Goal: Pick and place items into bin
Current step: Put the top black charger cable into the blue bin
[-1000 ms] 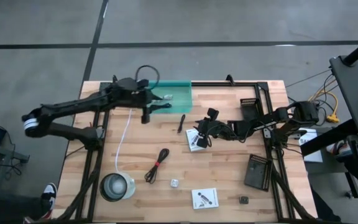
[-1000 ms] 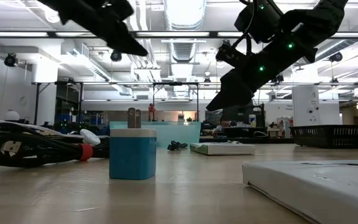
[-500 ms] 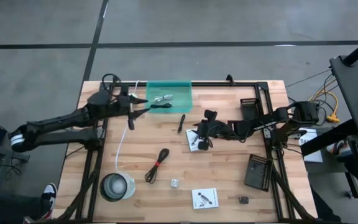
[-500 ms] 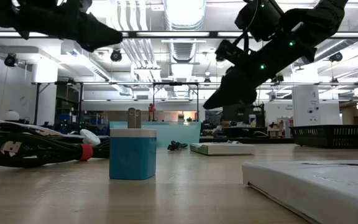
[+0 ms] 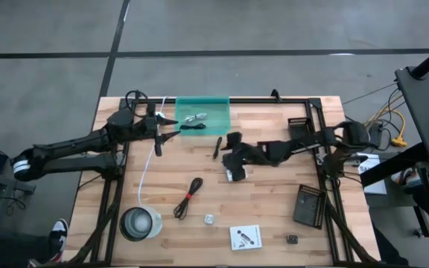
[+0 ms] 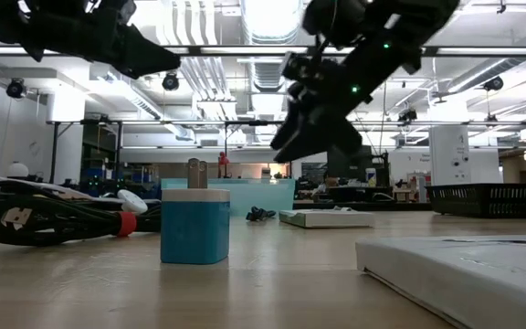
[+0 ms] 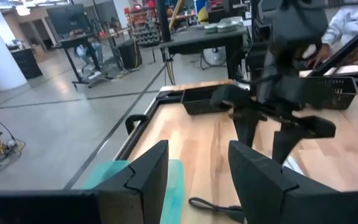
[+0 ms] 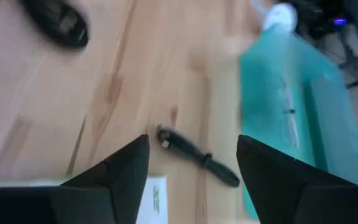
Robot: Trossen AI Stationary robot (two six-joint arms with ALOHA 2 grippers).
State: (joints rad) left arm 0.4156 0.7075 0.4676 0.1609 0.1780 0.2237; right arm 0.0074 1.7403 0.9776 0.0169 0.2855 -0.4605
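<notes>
Hovering your right gripper jaws spread, empty, over small black cable on bench, near teal bin; your left gripper parked beside bin, jaws spread, nothing held

- A blue plug block stands upright on the table.
- Black cable lies beside it.
- Two dark arms hang overhead.

A shallow translucent teal-green plastic bin sits at the table's far edge, holding a white cable and a short black cable. A small bundled black cable lies just near it.
</notes>
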